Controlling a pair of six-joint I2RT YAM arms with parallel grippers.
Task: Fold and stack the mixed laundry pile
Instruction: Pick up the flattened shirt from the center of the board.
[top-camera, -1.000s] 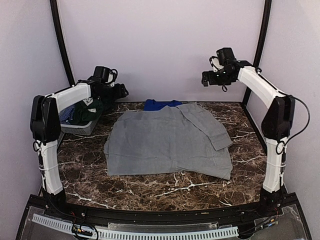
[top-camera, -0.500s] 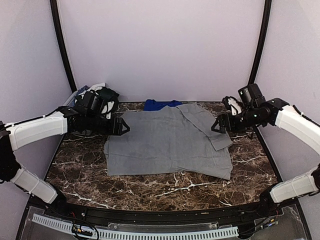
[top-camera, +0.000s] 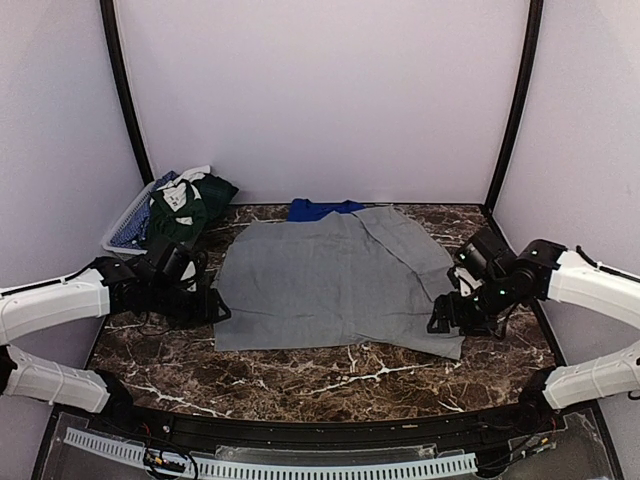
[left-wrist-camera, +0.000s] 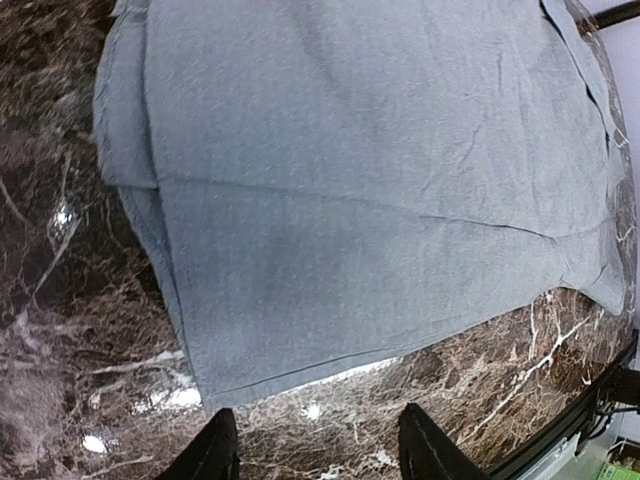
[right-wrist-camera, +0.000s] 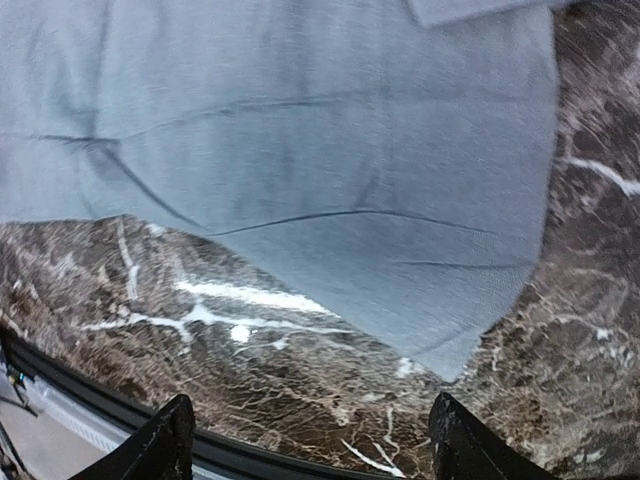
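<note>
The light-grey polo shirt (top-camera: 335, 285) lies spread flat in the middle of the marble table (top-camera: 330, 375). The royal-blue T-shirt (top-camera: 318, 209) peeks out behind its far edge, and dark-green pieces (top-camera: 188, 205) are heaped in the mesh basket (top-camera: 122, 232) at the far left. The left tool (top-camera: 216, 308) sits low by the shirt's near-left corner and the right tool (top-camera: 438, 322) by its near-right corner, both with fingers apart and holding nothing.

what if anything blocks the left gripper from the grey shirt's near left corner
Probably nothing: the left gripper, jaws apart, is right beside that corner of the grey shirt, with only marble table between them.
</note>
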